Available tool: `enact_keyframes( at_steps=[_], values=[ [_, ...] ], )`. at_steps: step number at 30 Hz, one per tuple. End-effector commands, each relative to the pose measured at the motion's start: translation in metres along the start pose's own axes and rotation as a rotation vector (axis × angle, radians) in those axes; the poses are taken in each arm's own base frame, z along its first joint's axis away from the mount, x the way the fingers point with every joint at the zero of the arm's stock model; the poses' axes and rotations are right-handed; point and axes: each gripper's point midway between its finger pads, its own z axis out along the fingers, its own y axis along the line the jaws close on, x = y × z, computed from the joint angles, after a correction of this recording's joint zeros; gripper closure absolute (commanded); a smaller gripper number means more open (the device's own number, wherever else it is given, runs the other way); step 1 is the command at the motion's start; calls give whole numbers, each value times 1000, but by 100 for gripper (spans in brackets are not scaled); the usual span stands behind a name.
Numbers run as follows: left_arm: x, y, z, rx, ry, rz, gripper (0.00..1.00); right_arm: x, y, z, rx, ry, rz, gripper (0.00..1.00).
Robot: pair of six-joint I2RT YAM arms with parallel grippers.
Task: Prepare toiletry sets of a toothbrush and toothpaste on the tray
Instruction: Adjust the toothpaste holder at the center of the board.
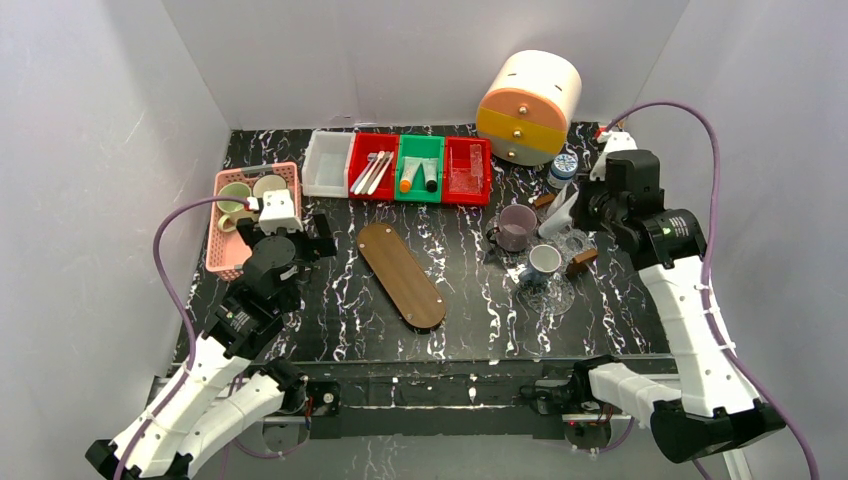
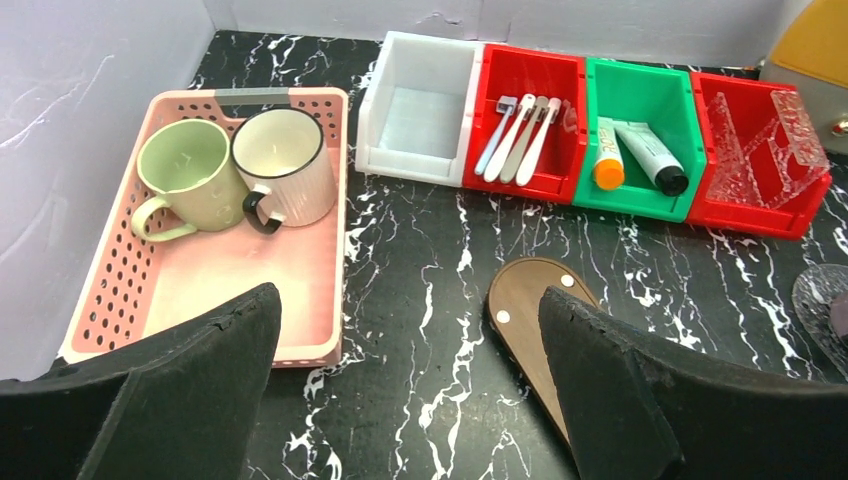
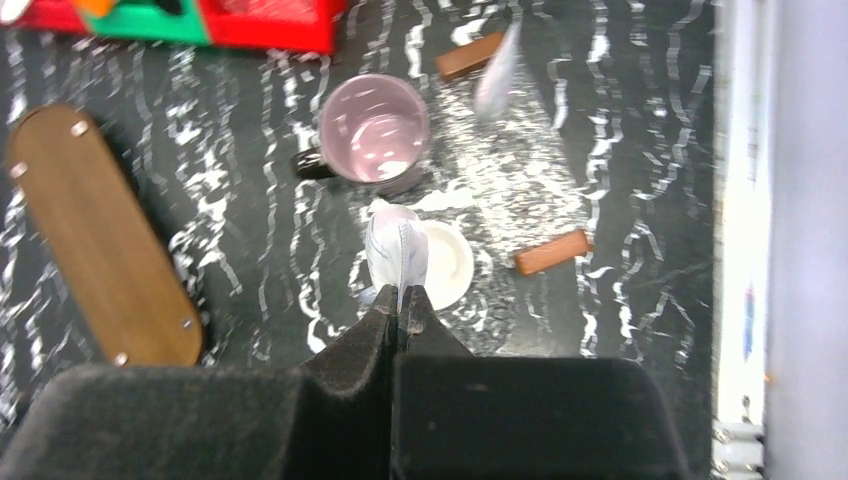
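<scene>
So the left claw (image 2: 410, 300) is wide open with nothing in it. The toothbrushes (image 2: 520, 135) are ahead of it and a bit to the right, lying together in the red bin (image 2: 522, 62). Their long axes run mostly away from the claw with a slight slant, heads at the far end as far as I can tell. The toothpaste tubes sit one bin further right, in the green bin (image 2: 640, 80): an orange-capped tube (image 2: 607, 158) and a dark-capped tube (image 2: 655, 160), both pointing caps toward the claw.

The tray (image 2: 525, 295) is bare and sits just in front of the claw's right finger, so it'd be a short carry back. I'd say the left arm is the one for this, since it's nearer the brushes and already open.

The right claw (image 3: 398, 298) is clenched, off over the mugs well to the side. There's a pale blurry scrap at its tips, and I honestly can't tell what it is or whether it's gripped.

Hard to see: the tray's near end is hidden behind the right finger, and the brushes overlap, so I can't count them for sure.
</scene>
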Motion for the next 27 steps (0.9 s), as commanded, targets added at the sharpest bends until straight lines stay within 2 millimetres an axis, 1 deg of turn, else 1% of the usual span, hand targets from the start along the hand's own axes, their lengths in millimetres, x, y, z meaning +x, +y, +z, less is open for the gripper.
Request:
enact_keyframes(
  at_steps=[1,6,10,13,20,27],
  values=[
    [2,16,-1,-76,-2,9,2,-22,-38,-7,237,-75,52,99],
    [4,18,0,-83,1,6,2,-10,-56,8,341,-51,63,99],
    [5,21,0,-93,2,-1,2,-13,-62,16,373,-89,68,99],
    [5,22,0,-94,2,-6,2,-11,-66,24,396,-83,64,99],
    [8,22,2,-88,11,-12,2,5,-75,45,446,-65,68,99],
    [9,22,6,-83,20,-24,2,14,-84,56,480,-67,89,99]
  ],
)
